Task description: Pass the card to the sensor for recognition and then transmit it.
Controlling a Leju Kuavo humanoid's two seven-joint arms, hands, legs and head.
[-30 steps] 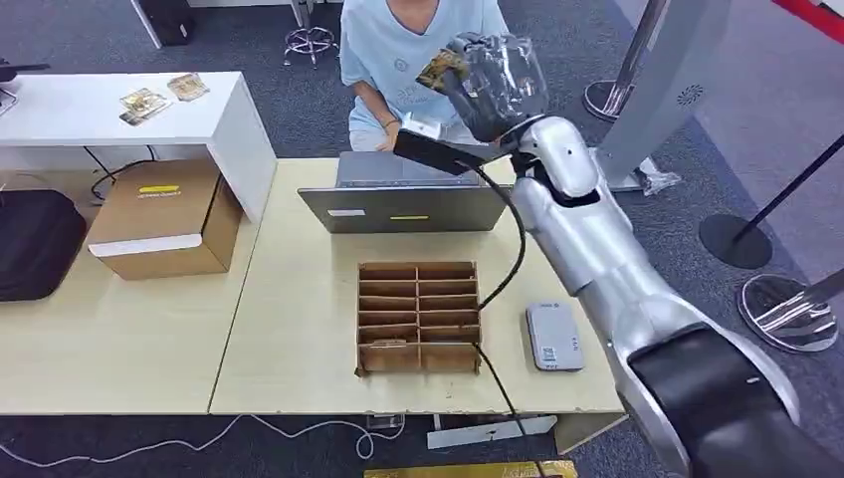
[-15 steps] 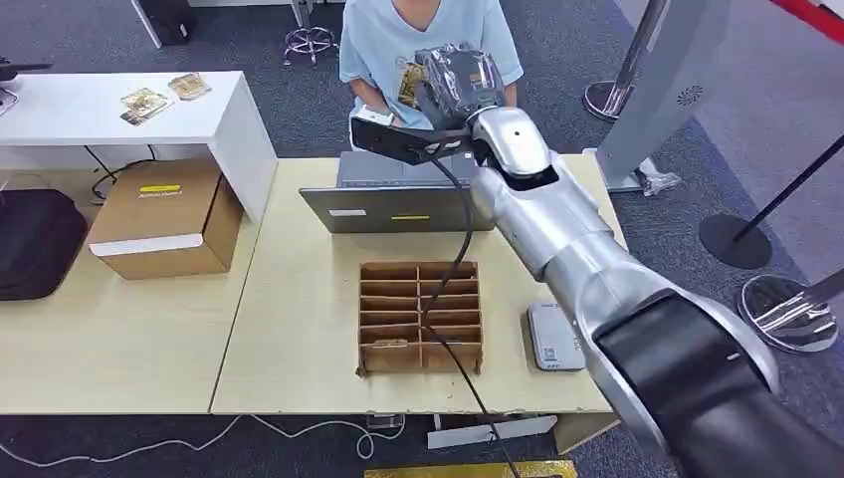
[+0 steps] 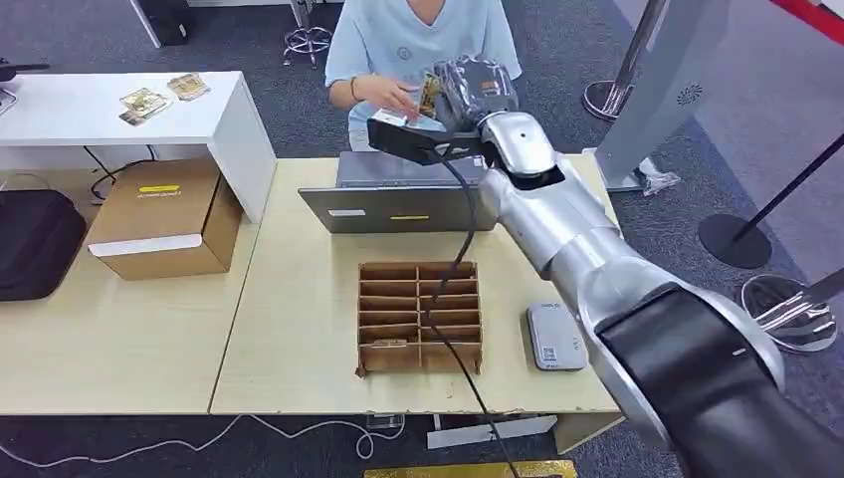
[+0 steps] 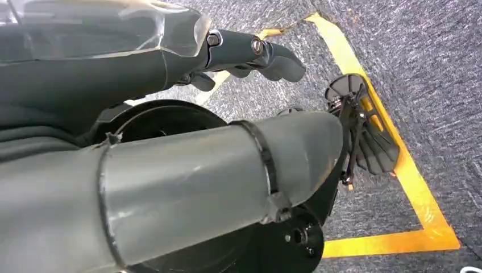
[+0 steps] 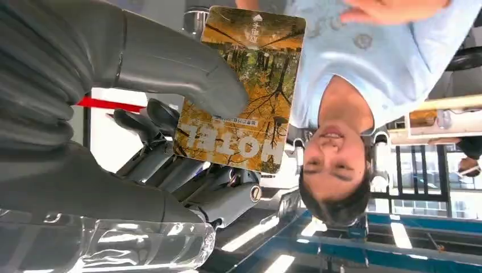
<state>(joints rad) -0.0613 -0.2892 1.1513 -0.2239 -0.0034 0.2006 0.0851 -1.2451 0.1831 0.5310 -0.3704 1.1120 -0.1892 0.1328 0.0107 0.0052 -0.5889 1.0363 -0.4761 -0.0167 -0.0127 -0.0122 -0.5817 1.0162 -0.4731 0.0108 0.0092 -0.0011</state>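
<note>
From my remote seat, the right hand [image 3: 468, 85] is up high past the far edge of the light wooden table [image 3: 299, 329], gripping an autumn-forest printed card [image 5: 241, 91] between the thick grey thumb [image 5: 187, 74] and the darker fingers [image 5: 170, 165]. In the right wrist view the card sits flat against the fingers with the thumb pressed on its face, and you can read big pale letters across one end. It's held out toward a person in a light blue shirt [image 3: 418, 40] sitting behind the table, and the person's hand [image 3: 383, 95] is raised just beside the card, though I can't tell if it's touching yet.

On the table, an open grey laptop [image 3: 398, 204] is under the arm, with its back to the camera. Closer to me there's a brown cardboard divider box [image 3: 420, 317] with a grid of slots, and just to its right a small grey card reader [image 3: 552, 337] lying flat, well below where the card is now.

Left hand [image 4: 250, 54] is hanging down over grey carpet with yellow floor tape [image 4: 398, 170]; fingers are loosely extended with nothing in them.

Off to the left there's a brown cardboard carton [image 3: 164, 219] and a white side table [image 3: 119, 115] with a couple more cards [image 3: 159, 97] on it.
</note>
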